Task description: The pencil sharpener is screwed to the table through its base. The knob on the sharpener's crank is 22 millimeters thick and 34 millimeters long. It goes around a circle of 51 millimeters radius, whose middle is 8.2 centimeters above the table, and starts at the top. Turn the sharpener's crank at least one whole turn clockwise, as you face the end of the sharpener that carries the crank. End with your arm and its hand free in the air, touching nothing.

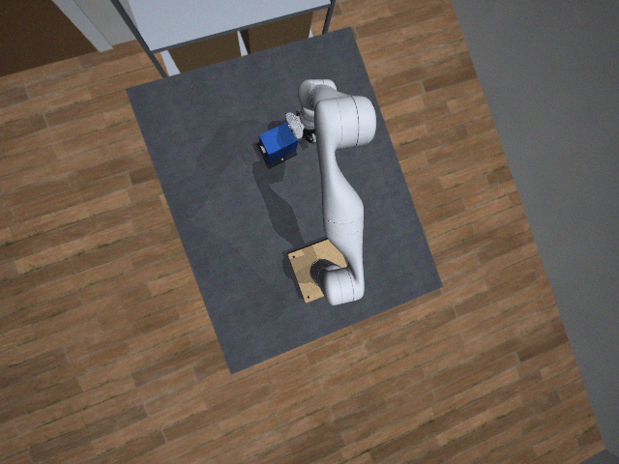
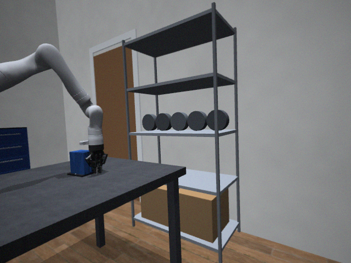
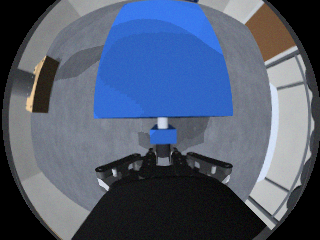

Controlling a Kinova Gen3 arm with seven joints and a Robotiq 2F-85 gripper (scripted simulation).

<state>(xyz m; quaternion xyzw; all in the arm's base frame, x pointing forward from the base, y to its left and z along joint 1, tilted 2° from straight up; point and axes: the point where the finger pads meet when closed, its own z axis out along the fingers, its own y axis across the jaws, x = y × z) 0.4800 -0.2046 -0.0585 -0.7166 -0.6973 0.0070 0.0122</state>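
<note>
The blue pencil sharpener (image 1: 278,142) stands on the dark grey table; it also shows in the exterior view (image 2: 80,166) and fills the upper half of the wrist view (image 3: 160,60). Its crank arm (image 3: 163,135) is a small blue bar with a white shaft, hanging below the box in the wrist view. My gripper (image 3: 162,150) (image 2: 96,166) points straight down beside the sharpener's crank end, low near the table. It is shut on the crank's knob, which is mostly hidden between the fingers. In the top view the arm covers the gripper (image 1: 307,133).
A metal shelf unit (image 2: 184,124) stands beyond the table's far end, with several dark discs (image 2: 185,120) and a brown box (image 2: 187,212). The arm's wooden base plate (image 1: 312,270) sits near the table's near edge. A blue cabinet (image 2: 12,148) stands at the left.
</note>
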